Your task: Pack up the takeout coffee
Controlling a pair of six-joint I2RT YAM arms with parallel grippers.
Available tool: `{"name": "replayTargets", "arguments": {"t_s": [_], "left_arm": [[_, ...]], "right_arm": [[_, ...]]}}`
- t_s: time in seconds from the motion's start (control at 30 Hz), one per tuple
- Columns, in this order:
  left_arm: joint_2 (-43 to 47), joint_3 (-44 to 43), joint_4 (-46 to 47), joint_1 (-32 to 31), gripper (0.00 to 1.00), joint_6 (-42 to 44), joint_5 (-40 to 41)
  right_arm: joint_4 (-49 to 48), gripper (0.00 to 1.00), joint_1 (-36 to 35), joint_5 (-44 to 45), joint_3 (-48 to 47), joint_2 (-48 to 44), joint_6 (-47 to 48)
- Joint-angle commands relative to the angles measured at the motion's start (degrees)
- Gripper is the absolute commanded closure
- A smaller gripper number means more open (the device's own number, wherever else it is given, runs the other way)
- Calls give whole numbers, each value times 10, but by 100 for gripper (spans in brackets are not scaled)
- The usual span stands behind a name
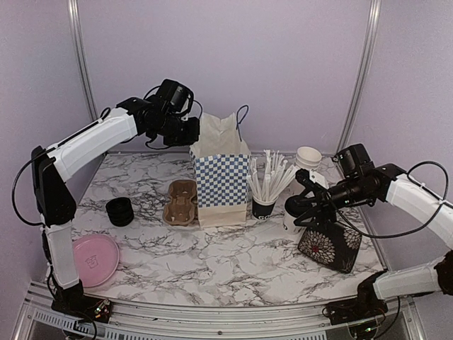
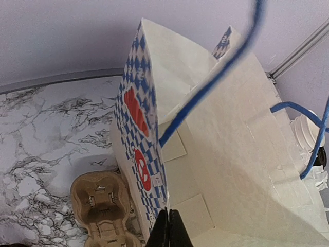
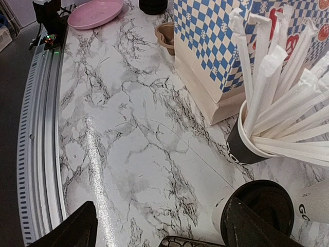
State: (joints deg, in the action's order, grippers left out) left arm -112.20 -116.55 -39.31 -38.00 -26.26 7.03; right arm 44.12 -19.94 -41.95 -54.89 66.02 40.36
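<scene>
Cups first: I count one lidded cup [image 3: 259, 198], white with a black lid, standing on the marble bench [image 3: 139, 144] toward its right side. A second white cup [image 3: 312, 201] with black lettering is just beside it, its top cut off by the frame, so I can't tell whether it has a lid. One stack of unlidded white cups [image 1: 308, 157] sits at the back right; the number in the stack is not readable. One brown pulp carrier [image 1: 180, 200] lies just left of the paper bag [image 1: 221, 177], with two wells showing in the left wrist view.

One bag only, blue-checked and upright at mid-bench. My left tool [image 2: 169, 227] is clenched on the bag's top edge, fingers pressed together with the paper between them. My right tool [image 3: 160, 202] is released, its two fingers spread wide, well above the bench. One finger [image 3: 241, 226] crosses in front of the lidded cup — the cup sits outside the gap, and contact is not readable.

Other items:
- One black cup of straws [image 1: 263, 207], just right of the bag.
- One low stack of black rings [image 1: 119, 211], on the left.
- One pink plate [image 1: 94, 258], at the near left.
- One dark flower-patterned item [image 1: 329, 244], lying under the right arm.
</scene>
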Motion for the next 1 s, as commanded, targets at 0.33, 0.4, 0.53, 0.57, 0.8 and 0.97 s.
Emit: {"name": "replayTargets", "arguments": {"t_s": [0.33, 0.4, 0.53, 0.57, 0.8, 0.97], "left_arm": [[119, 14, 44, 1, 100, -34, 21], [149, 31, 64, 0, 100, -39, 21], [194, 43, 79, 0, 100, -45, 11], [205, 45, 81, 1, 100, -45, 9], [271, 84, 101, 1, 100, -37, 7], [320, 81, 63, 10, 100, -1, 59]], "right_arm": [[0, 16, 5, -15, -22, -1, -9], [2, 16, 5, -18, -25, 2, -9], [11, 16, 5, -26, -35, 10, -6], [14, 16, 5, -30, -38, 11, -3], [41, 17, 4, -57, -60, 21, 14], [52, 20, -30, -39, -85, 28, 30]]}}
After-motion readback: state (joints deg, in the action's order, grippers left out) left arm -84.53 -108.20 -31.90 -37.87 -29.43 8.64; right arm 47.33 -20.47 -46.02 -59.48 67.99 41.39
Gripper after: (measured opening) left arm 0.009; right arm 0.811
